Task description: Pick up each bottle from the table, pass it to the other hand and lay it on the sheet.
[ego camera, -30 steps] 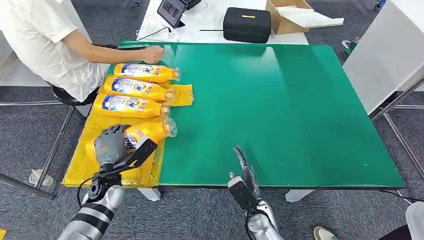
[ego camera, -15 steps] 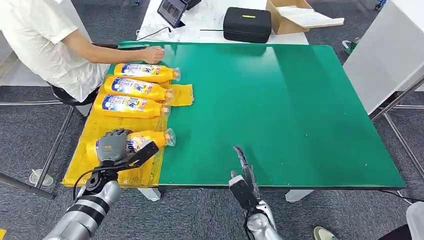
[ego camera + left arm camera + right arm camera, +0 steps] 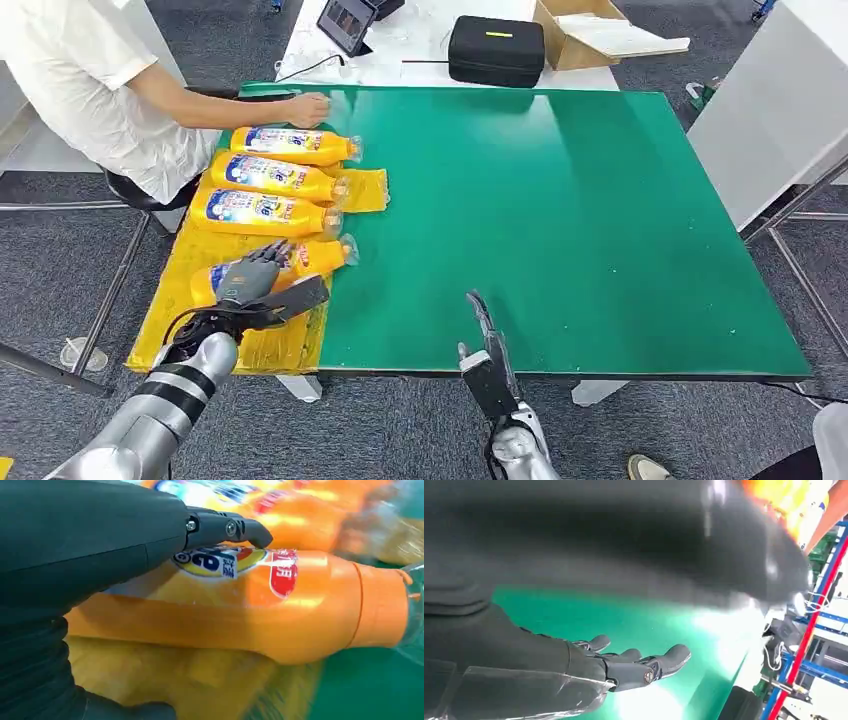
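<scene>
A green table (image 3: 560, 220) carries a crinkled yellow sheet (image 3: 190, 275) along its left edge, and 4 orange bottles lie on that sheet in a row, all on their sides with their clear caps pointing toward the middle of the table. The farthest bottle (image 3: 290, 145) lies just beside a seated person's hand (image 3: 308, 108); the second bottle (image 3: 275, 177) and third bottle (image 3: 265, 210) lie close below it, nearly touching one another. The nearest bottle (image 3: 310, 258) lies at the front of the row, its cap reaching the sheet's edge over the green surface.

Each bottle has an orange body, a blue, white and red label and a transparent cap. In the left wrist view the nearest bottle (image 3: 280, 610) shows a glossy orange shoulder and a red patch on its label.

The left hand (image 3: 252, 282) rests over the middle of the nearest bottle, its fingers (image 3: 227, 527) draped across the label; whether they clasp the bottle or merely touch it cannot be told. The right hand (image 3: 488, 345) hovers at the table's front edge, well apart from the bottles, flat with its fingers (image 3: 644, 665) stretched out and holding nothing.

Beyond the green table, a white table holds 1 black zip case (image 3: 495, 48), 1 open cardboard box (image 3: 590, 30) and 1 tablet (image 3: 345, 22). The box's inside cannot be made out.
</scene>
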